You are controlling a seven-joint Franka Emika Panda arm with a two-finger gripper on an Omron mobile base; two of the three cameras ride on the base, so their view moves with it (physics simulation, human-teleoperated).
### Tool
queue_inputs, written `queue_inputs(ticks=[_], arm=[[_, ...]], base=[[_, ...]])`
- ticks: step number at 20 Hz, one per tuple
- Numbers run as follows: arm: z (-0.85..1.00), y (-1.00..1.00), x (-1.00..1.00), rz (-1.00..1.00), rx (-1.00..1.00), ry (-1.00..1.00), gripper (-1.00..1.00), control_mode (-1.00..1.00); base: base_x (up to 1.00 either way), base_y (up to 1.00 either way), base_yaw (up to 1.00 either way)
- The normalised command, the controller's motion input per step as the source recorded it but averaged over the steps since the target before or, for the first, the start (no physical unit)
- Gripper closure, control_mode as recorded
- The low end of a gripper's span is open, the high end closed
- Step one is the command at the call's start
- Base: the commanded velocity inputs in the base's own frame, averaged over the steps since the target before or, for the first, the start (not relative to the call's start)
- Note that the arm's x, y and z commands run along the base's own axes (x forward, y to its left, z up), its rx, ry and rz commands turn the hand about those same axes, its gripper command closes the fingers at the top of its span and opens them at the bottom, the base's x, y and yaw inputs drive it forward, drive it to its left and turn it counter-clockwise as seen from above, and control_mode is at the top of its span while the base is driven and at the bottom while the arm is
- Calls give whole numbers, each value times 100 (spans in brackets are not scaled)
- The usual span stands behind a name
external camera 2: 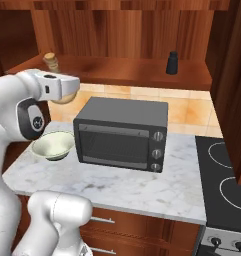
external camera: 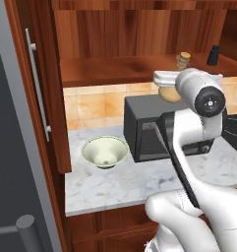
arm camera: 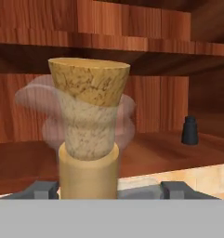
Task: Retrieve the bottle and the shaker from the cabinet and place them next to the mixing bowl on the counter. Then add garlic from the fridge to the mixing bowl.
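Observation:
My gripper point(arm camera: 106, 188) is shut on the tan bottle point(arm camera: 88, 139), whose corked neck rises between the finger tips. The bottle point(external camera: 170, 93) hangs in front of the cabinet shelf point(external camera: 110, 69), with its bulbous base point(external camera 2: 64, 97) below the shelf edge and above the black oven. The black shaker point(external camera: 214, 55) stands upright on the shelf to the right point(external camera 2: 172, 63), apart from the hand point(arm camera: 190, 130). On the marbled counter point(external camera: 130, 182), left of the oven, sits the pale mixing bowl point(external camera: 105, 151) point(external camera 2: 53, 145). A grey edge of the fridge point(external camera: 7, 172) shows at far left. The garlic is out of view.
A black countertop oven point(external camera 2: 122, 132) stands on the counter just under the held bottle. The open cabinet door point(external camera: 51, 98) with its silver bar handle point(external camera: 36, 83) hangs left of the bowl. A black stovetop point(external camera 2: 224, 175) borders the counter on the right.

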Motion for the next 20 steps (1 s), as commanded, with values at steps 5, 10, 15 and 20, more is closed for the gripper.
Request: queue_inputs(ticks=[5,10,15,20], arm=[[-21,0,-88,5,0,0,100,-100],[-52,1,-65,0,0,0,100,-100],[-60,3,-18,0,0,0,100,-100],[-76,6,0,-2,0,0,100,-100]], base=[[0,0,0],[0,0,0],[0,0,0],[0,0,0]])
